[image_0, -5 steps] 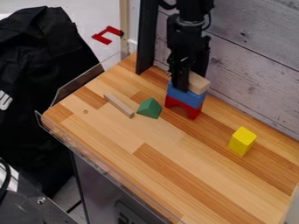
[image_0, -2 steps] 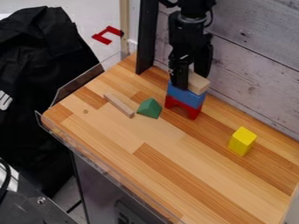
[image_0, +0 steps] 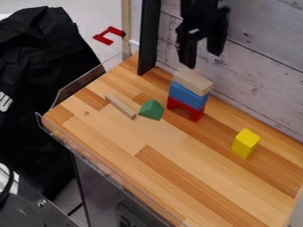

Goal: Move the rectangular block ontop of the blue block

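Note:
The black gripper [image_0: 204, 58] hangs at the top of the view, open and empty, above the stack and apart from it. Directly below it, the wooden rectangular block [image_0: 192, 81] lies flat on top of the blue block [image_0: 188, 96]. The blue block rests on a red arch-shaped block [image_0: 186, 109] that stands on the table.
On the wooden table [image_0: 160, 177], a green block [image_0: 151, 110] and a thin wooden stick [image_0: 121, 107] lie left of the stack. A yellow block [image_0: 245, 142] stands to the right. A plank wall [image_0: 260, 71] borders the back, with a black post [image_0: 148, 37] at the corner.
The gripper has let go of the wooden block and moved up and slightly right. The wooden block has stayed on the blue one.

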